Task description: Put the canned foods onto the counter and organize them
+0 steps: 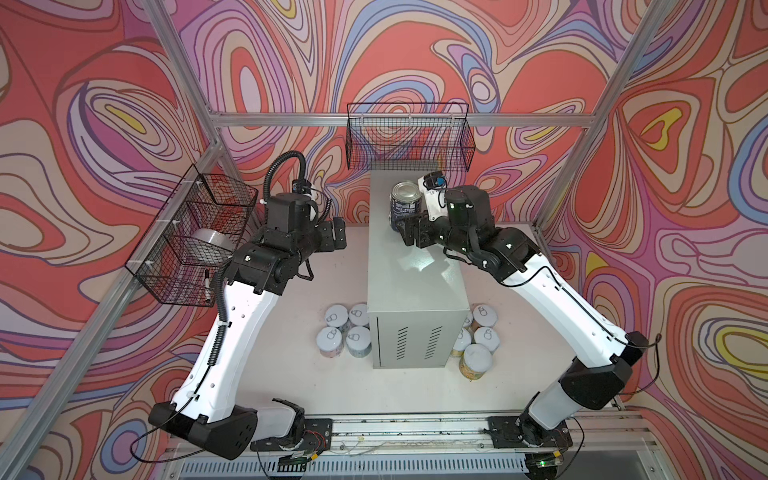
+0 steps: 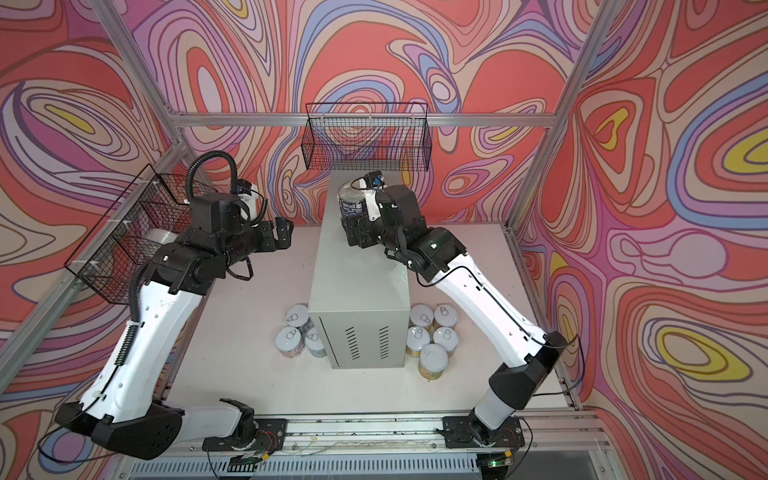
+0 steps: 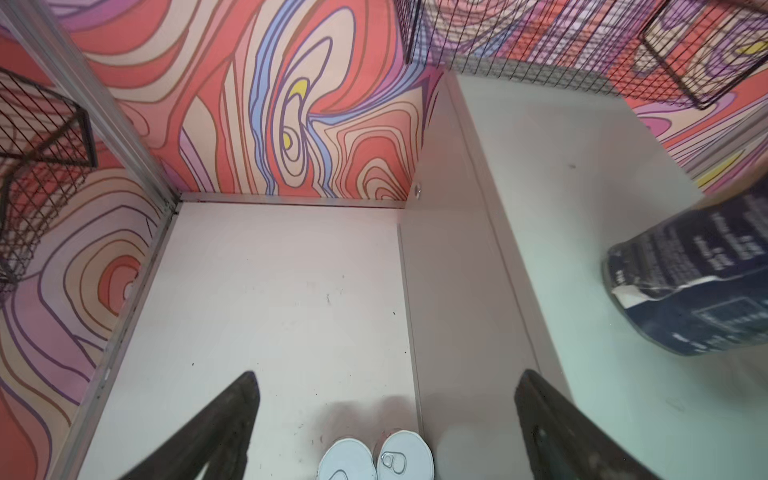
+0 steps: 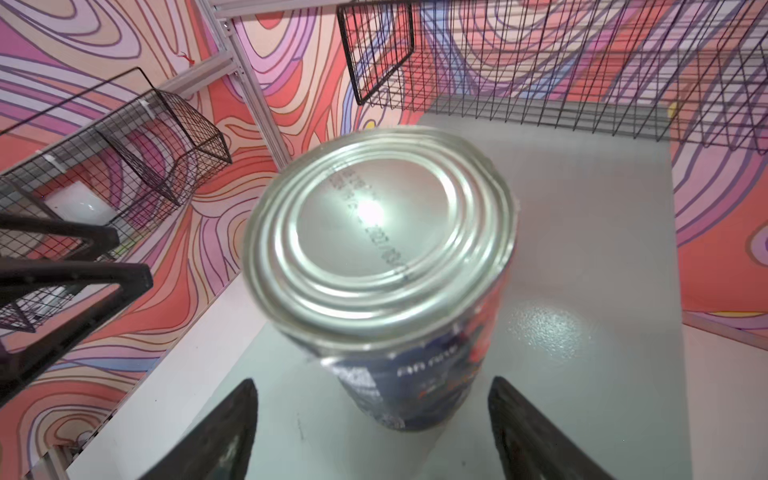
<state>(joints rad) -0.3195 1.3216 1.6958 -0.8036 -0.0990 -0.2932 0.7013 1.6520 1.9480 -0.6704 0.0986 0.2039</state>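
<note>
Straddling the navy can [image 4: 382,232] with my right gripper [image 4: 374,380] spread and clear of it, I risk clipping it on withdrawal — it seems to lean — toppling it off the counter [image 4: 582,249].

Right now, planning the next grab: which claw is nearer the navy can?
Right. The right claw sits open around the navy can; left claw hangs beside the counter, apart.

Swirls on every side, a loud little booth, brightly lit.
Walls [image 1: 104,124] of red, pink, lilac and cream swirls close in on three sides. Aluminium frame bars [image 1: 291,119] climb the corners and cross the back. Below lies a white tabletop [image 1: 332,374], lightly specked. A black wire basket [image 1: 409,137] hangs on the back wall, a second basket [image 1: 187,249] on the left wall.
</note>
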